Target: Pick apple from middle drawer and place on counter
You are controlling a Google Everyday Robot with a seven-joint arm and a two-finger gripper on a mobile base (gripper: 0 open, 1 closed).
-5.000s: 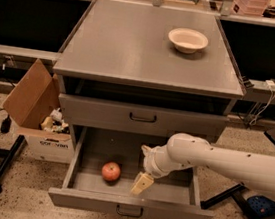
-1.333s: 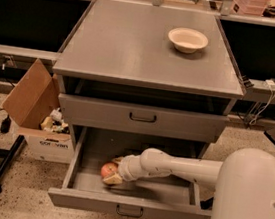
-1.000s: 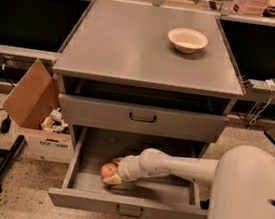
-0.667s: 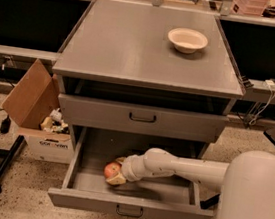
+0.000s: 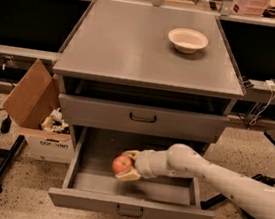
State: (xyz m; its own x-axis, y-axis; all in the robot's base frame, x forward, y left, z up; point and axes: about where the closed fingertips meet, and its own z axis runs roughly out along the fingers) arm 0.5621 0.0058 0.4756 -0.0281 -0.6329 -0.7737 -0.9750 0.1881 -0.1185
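- Currently the white arm (image 5: 219, 175) comes in from the lower right and stretches left, low over the open middle drawer (image 5: 130, 206), with the wrist inside the tray.
- Gripper (image 5: 127, 165) sits over the left-centre of the drawer; one tan finger (image 5: 131, 154) is above the apple (image 5: 120, 163) and the other below it, so the jaws are clamped on the fruit.
- Apple is inside the drawer's outline, held in the gripper at the arm's tip; can't tell whether it touches the drawer floor.
- Versus 5 s ago: back then the apple lay free on the drawer floor with the gripper just to its right, apart from it. Now the fingers enclose it.
- Versus 0.7 s ago: apple and gripper sit slightly higher and further right in view; the big white arm link that filled the lower right corner has dropped back to the edge.
- Counter (image 5: 136, 46) unchanged; the cream bowl (image 5: 187, 40) is in the same spot at its back right.
- Counts: one apple, one bowl, one arm, one gripper, two drawer fronts with one dark handle each, one cardboard box (image 5: 32, 103) on the floor left of the cabinet.
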